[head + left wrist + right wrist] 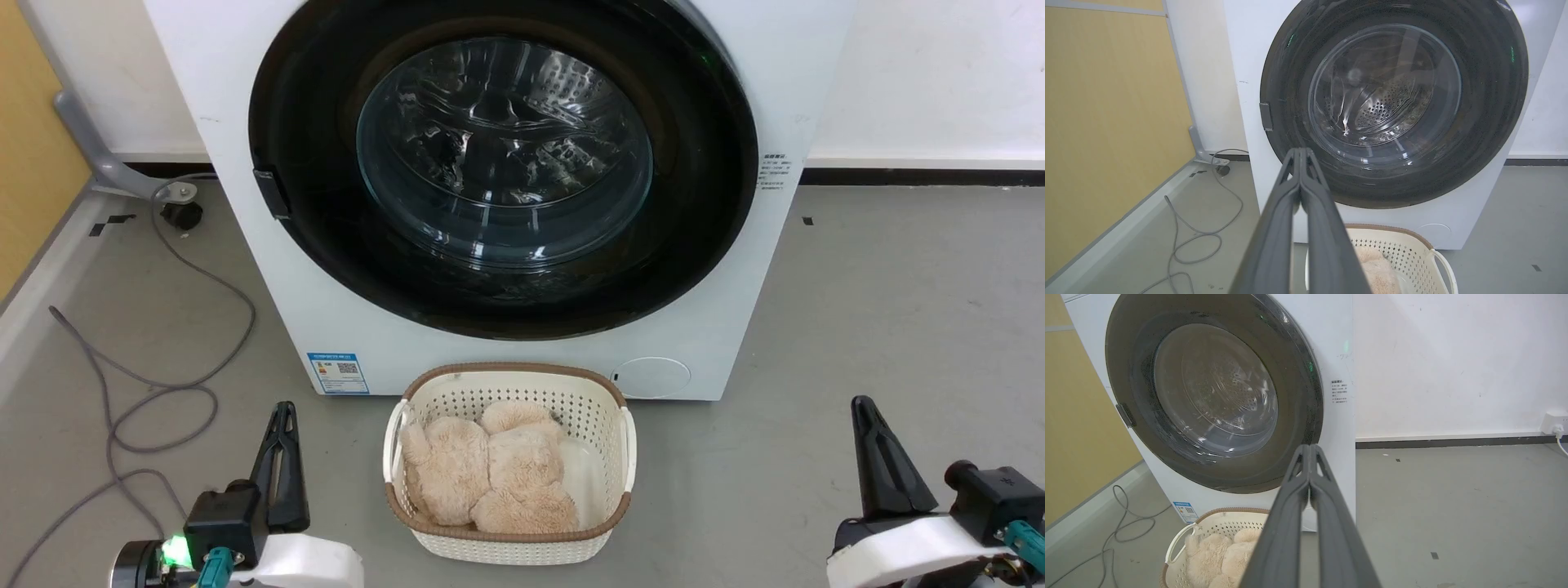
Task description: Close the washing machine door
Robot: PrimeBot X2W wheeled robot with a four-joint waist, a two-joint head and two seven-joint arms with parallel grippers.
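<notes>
Left pincer (283, 408), right pincer (862, 402); basket (490, 398) just before washing machine door (702, 245)

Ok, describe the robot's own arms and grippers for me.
Both alike: the left gripper and right gripper each have two long, tapering black fingers on a black block, joined to a rounded white forearm shell with a teal connector. A green light glows by the left wrist.

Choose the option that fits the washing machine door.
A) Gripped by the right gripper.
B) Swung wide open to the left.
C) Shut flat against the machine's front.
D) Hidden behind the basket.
C: the washing machine door lies flush against the white front of the washing machine, with no gap showing around its rim.
</notes>
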